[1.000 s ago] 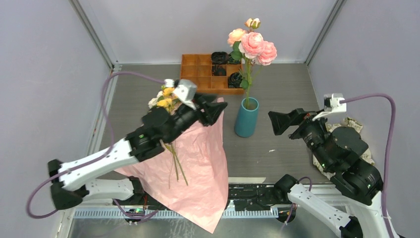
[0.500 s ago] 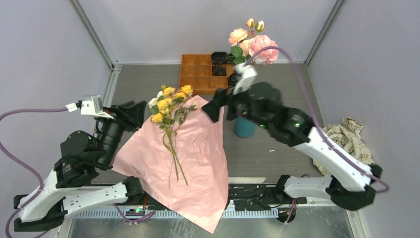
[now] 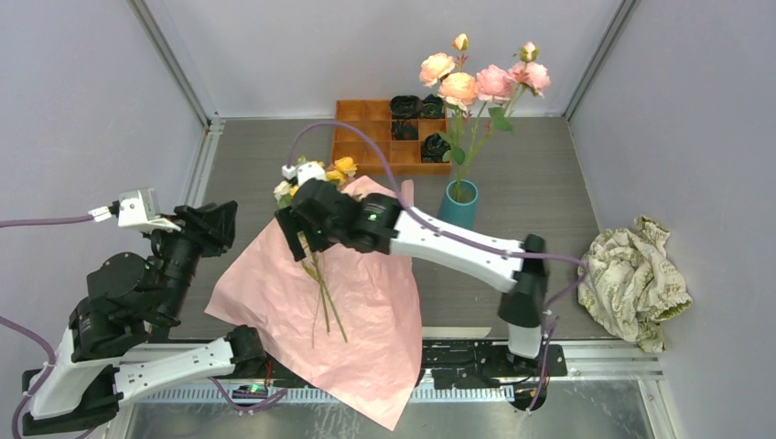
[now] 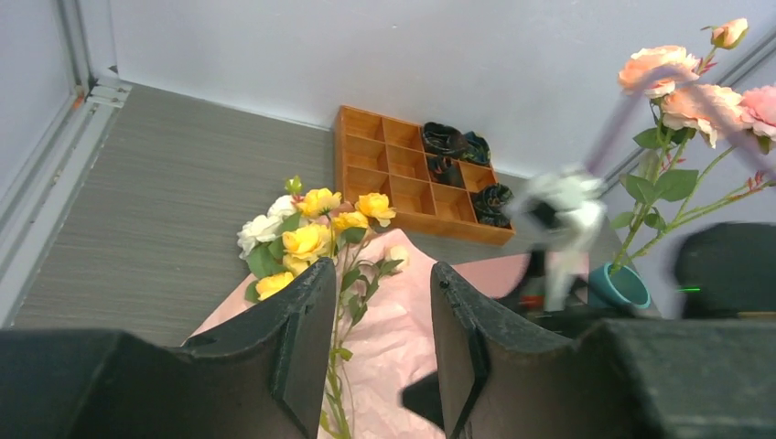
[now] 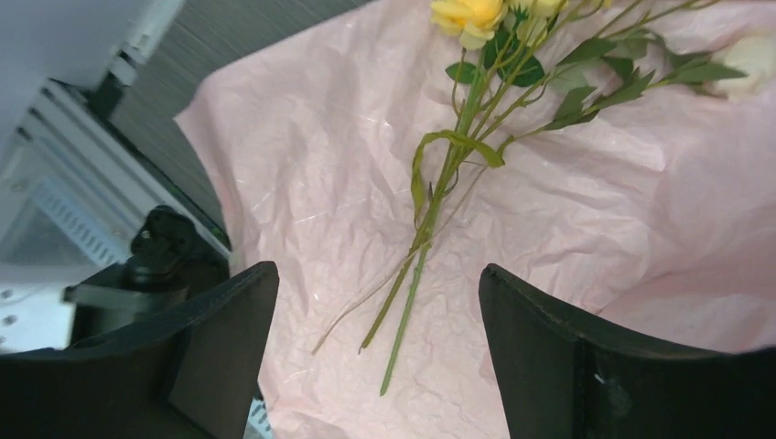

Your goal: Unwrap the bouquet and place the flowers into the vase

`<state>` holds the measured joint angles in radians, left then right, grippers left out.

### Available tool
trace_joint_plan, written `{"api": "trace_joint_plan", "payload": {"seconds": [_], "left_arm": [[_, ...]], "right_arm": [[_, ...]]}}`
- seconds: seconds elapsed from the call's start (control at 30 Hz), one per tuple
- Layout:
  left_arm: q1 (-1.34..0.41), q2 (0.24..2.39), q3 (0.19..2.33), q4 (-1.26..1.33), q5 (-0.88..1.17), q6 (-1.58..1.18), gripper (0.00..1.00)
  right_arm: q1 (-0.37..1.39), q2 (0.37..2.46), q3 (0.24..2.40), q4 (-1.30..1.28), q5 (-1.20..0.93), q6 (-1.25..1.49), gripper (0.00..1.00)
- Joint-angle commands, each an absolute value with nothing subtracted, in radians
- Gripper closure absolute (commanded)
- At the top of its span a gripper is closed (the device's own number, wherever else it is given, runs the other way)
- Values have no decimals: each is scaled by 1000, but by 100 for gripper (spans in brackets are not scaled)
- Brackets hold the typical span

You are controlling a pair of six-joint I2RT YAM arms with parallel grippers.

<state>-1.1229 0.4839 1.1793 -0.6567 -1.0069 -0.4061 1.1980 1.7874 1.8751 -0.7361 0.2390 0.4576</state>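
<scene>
— Layout, please.
— Yellow and white roses lie on the spread pink paper, stems pointing toward the arms. Pink and peach roses stand in the teal vase, just beside the paper's far corner.
— Grippers?
— Right gripper hangs over the stems, jaws wide, seemingly touching nothing. Left gripper is raised beside the paper's left edge, jaws apart, nothing between them.

White-and-black arms, purple cables, black left claw, black right claw, white camera
</scene>
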Motion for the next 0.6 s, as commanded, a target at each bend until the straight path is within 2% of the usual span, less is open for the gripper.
{"api": "trace_joint_plan", "payload": {"seconds": [0.0, 0.23, 0.57], "left_arm": [[-1121, 467, 1224, -733, -1042, -447, 57], [-1123, 428, 1204, -743, -1035, -455, 57], [-1122, 389, 1194, -778, -1054, -459, 57]], "right_arm": [[1170, 1951, 2004, -811, 212, 510, 16], [1111, 2207, 2155, -844, 144, 538, 23], [1029, 2388, 2315, -832, 102, 540, 25]]}}
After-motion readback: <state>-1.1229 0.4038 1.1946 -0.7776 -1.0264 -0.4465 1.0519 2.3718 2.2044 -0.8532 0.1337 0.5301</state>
